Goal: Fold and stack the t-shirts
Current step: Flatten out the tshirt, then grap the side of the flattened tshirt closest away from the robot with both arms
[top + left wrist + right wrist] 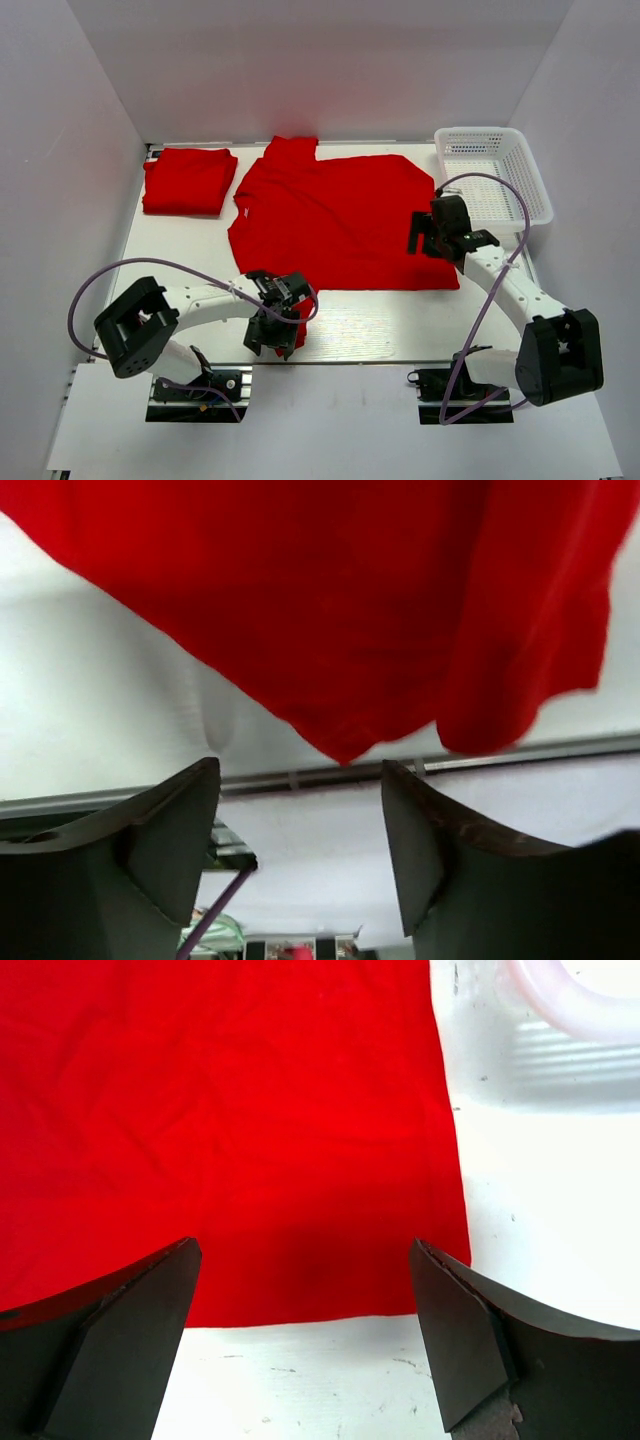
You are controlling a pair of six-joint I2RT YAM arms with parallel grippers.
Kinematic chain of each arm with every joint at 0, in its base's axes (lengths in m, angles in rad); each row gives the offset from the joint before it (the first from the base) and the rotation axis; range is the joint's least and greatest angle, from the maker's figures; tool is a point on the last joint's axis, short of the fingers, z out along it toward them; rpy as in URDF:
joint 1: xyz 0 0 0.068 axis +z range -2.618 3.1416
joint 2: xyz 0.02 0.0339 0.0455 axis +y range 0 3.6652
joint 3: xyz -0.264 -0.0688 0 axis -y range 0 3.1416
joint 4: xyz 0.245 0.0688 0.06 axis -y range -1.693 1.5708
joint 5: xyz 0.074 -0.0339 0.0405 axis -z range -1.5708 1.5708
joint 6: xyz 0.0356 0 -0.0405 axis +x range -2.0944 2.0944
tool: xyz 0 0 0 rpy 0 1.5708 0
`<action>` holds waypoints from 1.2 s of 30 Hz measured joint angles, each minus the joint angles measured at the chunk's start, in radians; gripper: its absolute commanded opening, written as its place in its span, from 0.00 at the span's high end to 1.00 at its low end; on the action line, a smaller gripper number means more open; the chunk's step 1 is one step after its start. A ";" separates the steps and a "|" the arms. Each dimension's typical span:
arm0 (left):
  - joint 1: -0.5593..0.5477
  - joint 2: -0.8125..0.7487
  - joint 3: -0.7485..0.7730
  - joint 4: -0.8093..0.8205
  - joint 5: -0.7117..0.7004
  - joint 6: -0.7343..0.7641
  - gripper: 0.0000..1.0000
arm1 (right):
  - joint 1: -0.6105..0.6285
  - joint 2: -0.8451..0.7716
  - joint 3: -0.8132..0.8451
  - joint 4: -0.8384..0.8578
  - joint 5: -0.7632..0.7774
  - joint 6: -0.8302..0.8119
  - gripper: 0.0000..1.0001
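Seeing spread t-shirt (340, 220) flat across middle of table (380, 325), collar toward far left, and folded t-shirt (188, 180) squared up at far-left corner, apart from it. Noting white mesh basket (485, 132) at far-right corner, just beside spread shirt's far-right edge. Finding left gripper (272, 342) low at near left, by front table edge, w/ a red flap of the shirt under it. From left wrist cam: left gripper (300, 770) w/ jaws apart, nothing pinched btwn them, pointed tip of red cloth (350, 600) hanging just ahead of the gap. Can't tell if cloth touches either pad. Finding right gripper (425, 240) over near-right corner of spread shirt. From right wrist cam: right gripper (305, 1245) w/ jaws spread wide, holding nothing, red cloth (220, 1110) flat below, hem and side edge meeting ahead of right-hand finger, bare table beyond.
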 measured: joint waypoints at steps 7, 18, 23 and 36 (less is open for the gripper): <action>-0.012 0.018 0.000 0.056 -0.073 -0.025 0.42 | 0.000 -0.007 -0.021 -0.003 0.013 0.003 0.10; -0.009 0.018 -0.003 0.085 -0.099 -0.040 1.00 | -0.001 -0.066 -0.055 -0.022 0.024 0.044 0.10; -0.002 0.006 -0.003 0.037 -0.146 -0.094 1.00 | -0.001 -0.085 -0.074 -0.045 0.046 0.106 0.10; 0.008 -0.140 0.037 -0.263 -0.237 -0.199 1.00 | -0.029 -0.117 -0.188 -0.141 0.133 0.286 0.10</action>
